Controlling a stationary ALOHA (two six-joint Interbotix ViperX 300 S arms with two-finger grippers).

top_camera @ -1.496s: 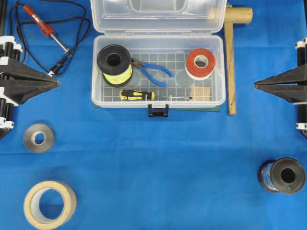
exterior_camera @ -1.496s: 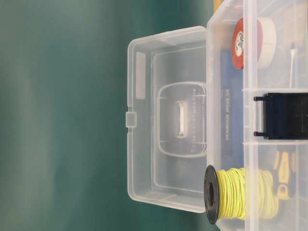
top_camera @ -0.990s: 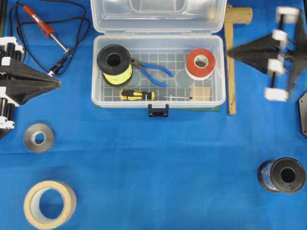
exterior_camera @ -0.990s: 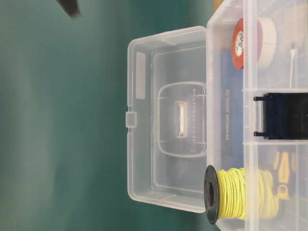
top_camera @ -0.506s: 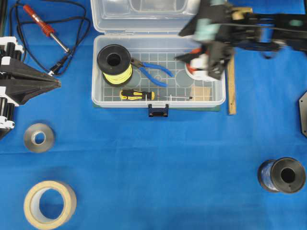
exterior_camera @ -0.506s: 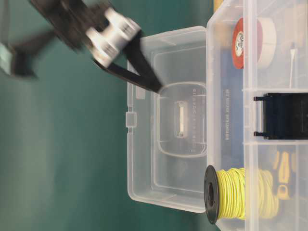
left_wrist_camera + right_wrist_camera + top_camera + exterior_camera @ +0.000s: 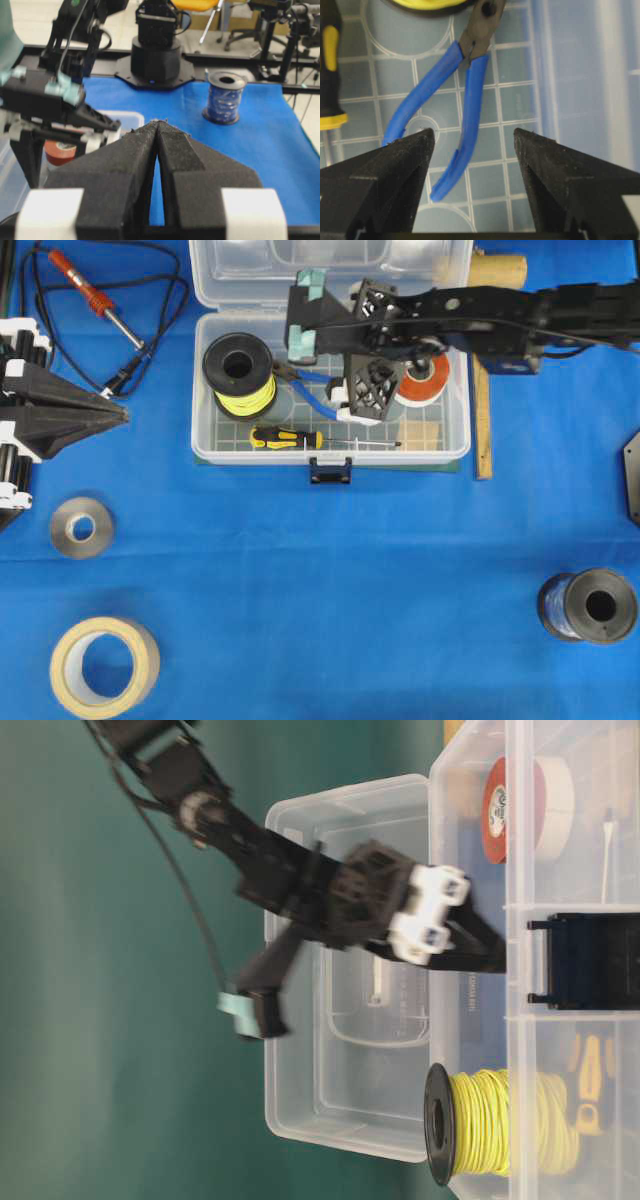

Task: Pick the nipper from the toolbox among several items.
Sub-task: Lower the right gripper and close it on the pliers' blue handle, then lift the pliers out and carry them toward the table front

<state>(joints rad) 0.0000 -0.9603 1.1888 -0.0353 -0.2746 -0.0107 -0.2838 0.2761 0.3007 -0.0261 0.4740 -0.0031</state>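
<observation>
Several things crowd the clear rectangular plastic toolbox (image 7: pixel 455 445) with its lid thrown back: a black spool of yellow wire (image 7: pixel 239 375) at its left end in the overhead view, a red-and-white tape roll (image 7: pixel 425 380) toward its right end, a black-and-yellow-handled screwdriver (image 7: pixel 288 438) along the front wall and a small wooden block (image 7: pixel 421 434) beside the tape. The blue-handled nipper (image 7: pixel 455 112) lies on the grid floor between spool and tape, its dark jaws touching the spool's rim, its handles splayed. The right gripper (image 7: pixel 472 182) hangs inside the box directly above those handles, fingers spread wide, one finger near each handle, touching neither. The right arm's bulk hides only the far ends of the nipper's handles from overhead. The left gripper (image 7: pixel 157 135) sits well apart at the table's left edge, fingers pressed together, empty. Around the box lie a red-handled soldering iron (image 7: pixel 95 302), a grey tape roll (image 7: pixel 81 528), a beige masking tape roll (image 7: pixel 104 666), a blue wire spool (image 7: pixel 587 606) and a wooden mallet (image 7: pixel 483 360)
</observation>
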